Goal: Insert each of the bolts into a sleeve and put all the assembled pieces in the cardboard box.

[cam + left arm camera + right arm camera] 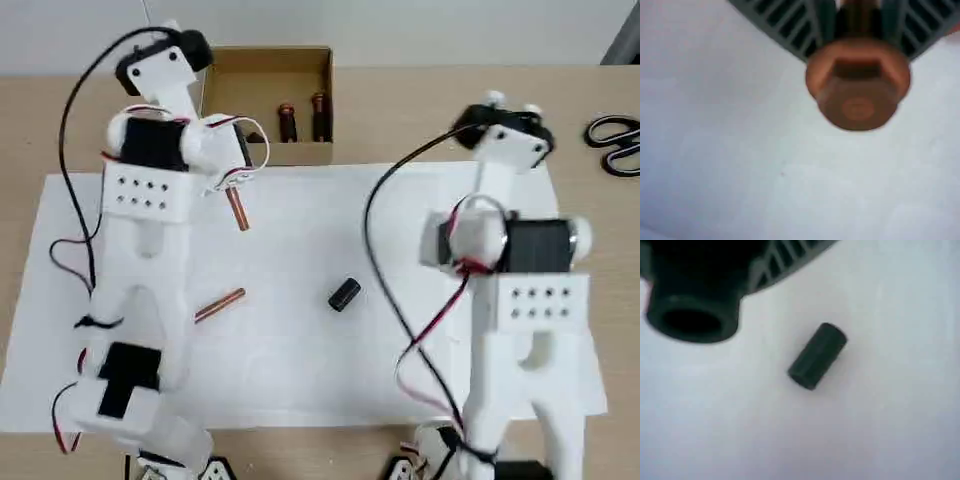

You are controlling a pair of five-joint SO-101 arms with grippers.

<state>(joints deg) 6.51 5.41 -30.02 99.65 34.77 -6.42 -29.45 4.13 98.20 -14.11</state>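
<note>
The wooden surface [400, 110] carries a white sheet [300, 380] and, at its far edge, an open cardboard box [268, 70] with three assembled pieces [287, 122] inside, their detail hard to make out. The left gripper [857, 22] clamps a copper held bolt [857, 87], hexagonal head facing the wrist camera, shank cut off between ribbed jaws. The right gripper [700, 270] is closed on a black tubular held sleeve [692, 320], open end showing. A loose bolt [220, 305] and a loose sleeve [817, 356] lie diagonally on the sheet.

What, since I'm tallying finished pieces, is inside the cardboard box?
Three assembled pieces, copper bolts in dark sleeves, sit in the cardboard box. The left arm covers the box's left corner, so the third is mostly hidden.
</note>
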